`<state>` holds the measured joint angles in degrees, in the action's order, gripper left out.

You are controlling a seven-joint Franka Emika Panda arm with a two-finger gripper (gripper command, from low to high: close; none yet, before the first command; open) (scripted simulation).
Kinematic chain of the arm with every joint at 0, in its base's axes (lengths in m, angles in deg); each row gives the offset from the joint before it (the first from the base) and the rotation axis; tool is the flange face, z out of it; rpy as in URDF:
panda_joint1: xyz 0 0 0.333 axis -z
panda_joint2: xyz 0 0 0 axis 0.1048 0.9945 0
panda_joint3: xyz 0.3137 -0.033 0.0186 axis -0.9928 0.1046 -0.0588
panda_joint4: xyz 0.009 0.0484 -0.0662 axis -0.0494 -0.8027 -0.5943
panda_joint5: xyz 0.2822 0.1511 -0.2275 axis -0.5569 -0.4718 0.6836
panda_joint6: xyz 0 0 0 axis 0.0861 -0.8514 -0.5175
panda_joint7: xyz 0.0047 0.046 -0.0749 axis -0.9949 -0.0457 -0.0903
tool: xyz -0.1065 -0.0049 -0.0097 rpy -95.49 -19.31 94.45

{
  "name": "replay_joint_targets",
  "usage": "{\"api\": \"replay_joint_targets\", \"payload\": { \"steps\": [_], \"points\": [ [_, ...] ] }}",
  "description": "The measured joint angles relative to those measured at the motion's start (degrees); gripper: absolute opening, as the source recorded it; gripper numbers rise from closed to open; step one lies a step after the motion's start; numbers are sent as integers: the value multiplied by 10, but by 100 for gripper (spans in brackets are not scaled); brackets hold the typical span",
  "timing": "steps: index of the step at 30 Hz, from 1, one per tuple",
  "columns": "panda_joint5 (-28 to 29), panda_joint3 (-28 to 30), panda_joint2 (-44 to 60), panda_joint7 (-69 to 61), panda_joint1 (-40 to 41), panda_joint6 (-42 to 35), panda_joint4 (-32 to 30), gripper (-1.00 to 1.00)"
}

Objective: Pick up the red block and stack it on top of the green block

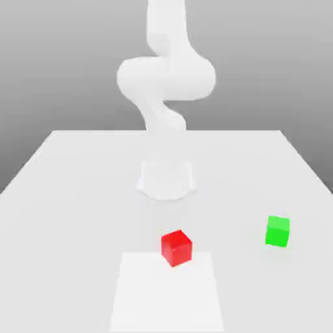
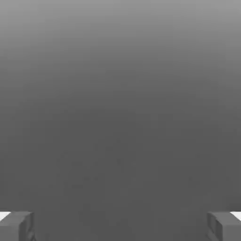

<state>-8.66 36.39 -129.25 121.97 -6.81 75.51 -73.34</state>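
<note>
The gripper [image 2: 120, 226] stands with its fingertips [image 2: 16, 226] far apart at the two lower corners of the hand view, nothing between them but plain grey. In the exterior view the white arm [image 1: 166, 78] rises in the upper centre of the frame, above its round base [image 1: 166, 179] on the pale surface [image 1: 65, 195]. The red block [image 1: 176, 247] sits low and just right of centre, turned a little so a corner faces the camera, touching the upper edge of a lighter square patch [image 1: 166, 293]. The green block [image 1: 278, 231] lies well apart, at the right of the frame. The step in hand looks like the reach to the red block. Done well, the gripper comes down straight over it, its wrist turned so the fingertips meet two flat faces rather than corners, and closes only once it straddles the cube.
</note>
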Motion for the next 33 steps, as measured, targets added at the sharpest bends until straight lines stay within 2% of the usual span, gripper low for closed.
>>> {"api": "replay_joint_targets", "payload": {
  "steps": [13, 17, 24, 25, 33],
  "points": [
    [25, 28, 211, -143, -47, 181, -252, 0],
    [21, 44, 316, -204, -66, 265, -331, 0],
    [-21, 19, 494, -251, -54, 413, -333, 0],
    [-23, 11, 511, -253, -46, 428, -331, -100],
    [-20, 13, 501, -250, -48, 418, -332, -100]
  ]
}}
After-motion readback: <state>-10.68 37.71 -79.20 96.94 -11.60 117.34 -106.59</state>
